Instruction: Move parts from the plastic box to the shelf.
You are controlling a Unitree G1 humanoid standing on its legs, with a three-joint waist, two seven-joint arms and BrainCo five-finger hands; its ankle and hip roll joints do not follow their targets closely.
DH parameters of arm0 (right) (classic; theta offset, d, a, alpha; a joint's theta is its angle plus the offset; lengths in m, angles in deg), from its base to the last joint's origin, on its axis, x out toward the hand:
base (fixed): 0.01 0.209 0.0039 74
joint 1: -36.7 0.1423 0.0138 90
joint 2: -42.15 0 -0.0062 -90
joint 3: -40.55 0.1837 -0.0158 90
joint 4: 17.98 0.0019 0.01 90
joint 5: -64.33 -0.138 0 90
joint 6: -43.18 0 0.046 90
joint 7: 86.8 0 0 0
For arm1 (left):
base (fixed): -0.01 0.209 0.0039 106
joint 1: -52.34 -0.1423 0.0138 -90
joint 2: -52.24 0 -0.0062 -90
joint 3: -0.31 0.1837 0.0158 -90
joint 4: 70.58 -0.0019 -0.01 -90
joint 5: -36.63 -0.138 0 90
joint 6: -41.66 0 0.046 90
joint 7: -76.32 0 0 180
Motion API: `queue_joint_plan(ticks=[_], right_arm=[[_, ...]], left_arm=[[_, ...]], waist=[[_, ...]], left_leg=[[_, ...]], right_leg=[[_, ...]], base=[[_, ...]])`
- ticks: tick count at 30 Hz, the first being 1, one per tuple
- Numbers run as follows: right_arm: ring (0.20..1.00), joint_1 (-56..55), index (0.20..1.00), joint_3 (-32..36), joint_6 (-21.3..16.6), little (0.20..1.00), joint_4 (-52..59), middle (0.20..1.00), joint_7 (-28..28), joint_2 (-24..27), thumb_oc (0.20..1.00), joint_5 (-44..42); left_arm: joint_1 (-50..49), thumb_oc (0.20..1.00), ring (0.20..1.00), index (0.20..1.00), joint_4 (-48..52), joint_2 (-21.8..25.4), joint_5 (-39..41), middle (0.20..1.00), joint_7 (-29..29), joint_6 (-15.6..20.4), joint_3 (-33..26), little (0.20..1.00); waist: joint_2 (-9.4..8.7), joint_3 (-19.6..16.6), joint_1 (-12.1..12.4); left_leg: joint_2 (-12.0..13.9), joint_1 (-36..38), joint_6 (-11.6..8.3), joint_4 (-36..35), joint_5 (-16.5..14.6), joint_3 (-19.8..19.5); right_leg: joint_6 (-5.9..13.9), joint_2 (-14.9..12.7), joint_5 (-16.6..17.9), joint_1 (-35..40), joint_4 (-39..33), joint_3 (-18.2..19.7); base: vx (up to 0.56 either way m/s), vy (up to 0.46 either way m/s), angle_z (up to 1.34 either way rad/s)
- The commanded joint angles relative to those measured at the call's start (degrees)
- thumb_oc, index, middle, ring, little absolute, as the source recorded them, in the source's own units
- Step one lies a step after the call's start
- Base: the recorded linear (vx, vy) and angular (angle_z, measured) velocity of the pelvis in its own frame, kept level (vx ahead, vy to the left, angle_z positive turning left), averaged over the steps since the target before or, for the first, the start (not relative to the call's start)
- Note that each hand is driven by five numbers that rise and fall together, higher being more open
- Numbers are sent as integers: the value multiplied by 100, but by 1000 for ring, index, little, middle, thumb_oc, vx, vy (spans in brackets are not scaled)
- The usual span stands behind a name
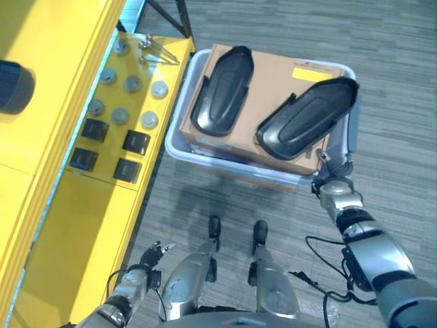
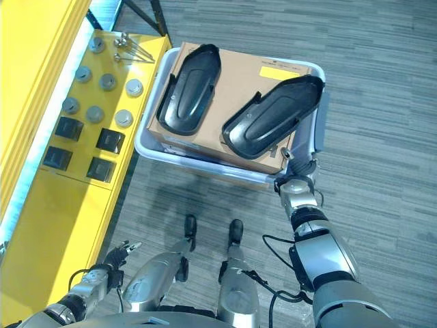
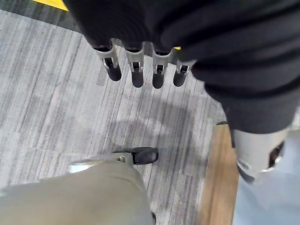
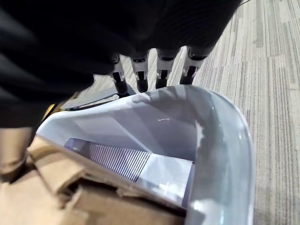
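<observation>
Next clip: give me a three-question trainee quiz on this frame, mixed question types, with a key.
1. True or false: the right hand is at the near corner of the plastic box.
2. How many black parts lie on the cardboard in the box? A) one B) two C) four
3. Fill in: the left hand hangs low beside the yellow ____.

Key: 1 true; 2 B; 3 shelf.

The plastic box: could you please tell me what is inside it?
The plastic box holds a cardboard box bearing two black molded parts. Anything beneath the cardboard is covered.
</observation>
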Motion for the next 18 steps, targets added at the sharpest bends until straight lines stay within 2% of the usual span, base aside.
queue_joint_plan(ticks=[1, 2, 4, 6, 10, 11, 12, 14, 18], right_arm=[[200, 211, 200, -367, -65, 200, -92, 200, 1182, -146, 200, -638], [200, 236, 200, -308, -167, 200, -60, 200, 1449, -169, 200, -606], [200, 247, 200, -303, -134, 200, -4, 200, 1518, -170, 200, -471], [200, 145, 200, -324, -263, 200, 97, 200, 1602, -157, 200, -508], [200, 12, 200, -233, -586, 200, 276, 200, 1308, -142, 200, -575], [677, -45, 677, -168, -771, 677, 362, 677, 1133, -133, 677, -662], [1000, -165, 1000, -58, -1053, 1000, 692, 1000, 825, -118, 1000, -447], [1000, -258, 1000, -12, -1311, 1000, 1121, 1000, 516, -77, 1000, -212], [1000, -310, 1000, 69, -1410, 1000, 1872, 1000, 68, -5, 1000, 157]], left_arm=[[170, 1000, 1000, 1000, -307, 80, -66, 1000, 63, 26, 214, 1000], [155, 1000, 1000, 1000, -325, 94, -98, 1000, 74, 10, 196, 1000], [150, 1000, 1000, 1000, -332, 106, -141, 1000, 92, -19, 163, 1000], [103, 1000, 1000, 1000, -316, 97, -178, 1000, 83, -34, 129, 1000], [22, 1000, 1000, 1000, -324, 35, -191, 1000, 39, 48, 101, 1000], [5, 1000, 1000, 1000, -318, 21, -179, 1000, 24, 84, 98, 1000], [-37, 1000, 1000, 1000, -280, 4, -174, 1000, -3, 129, 101, 1000], [-58, 1000, 1000, 1000, -242, -8, -162, 1000, -38, 137, 83, 1000], [-83, 1000, 1000, 1000, -175, -17, -122, 1000, -94, 95, 38, 1000]], waist=[[-238, -62, 191], [-260, -70, 202], [-277, -82, 203], [-295, -96, 190], [-330, -139, 147], [-344, -152, 127], [-364, -176, 78], [-383, -190, 23], [-411, -201, -66]], left_leg=[[260, 38, -337, 372, -545, -104], [264, 50, -342, 373, -550, -112], [267, 61, -344, 379, -556, -109], [280, 89, -342, 378, -553, -85], [300, 174, -346, 353, -564, -42], [309, 201, -349, 344, -569, -30], [324, 243, -357, 323, -574, -5], [342, 280, -361, 306, -574, 30], [357, 321, -356, 306, -587, 72]], right_leg=[[299, -731, -474, -57, 448, -21], [302, -731, -486, -54, 467, -31], [302, -730, -496, -49, 481, -34], [299, -730, -500, -37, 500, -37], [296, -708, -501, 26, 488, -12], [299, -701, -496, 52, 471, -6], [311, -689, -481, 70, 452, 13], [324, -681, -459, 79, 437, 35], [328, -650, -452, 83, 432, 101]], base=[[10, -12, 4], [0, 0, 0], [0, 0, 0], [15, 4, -1], [0, 0, 0], [0, 0, 0], [0, 0, 0], [0, 0, 0], [0, 3, -5]])
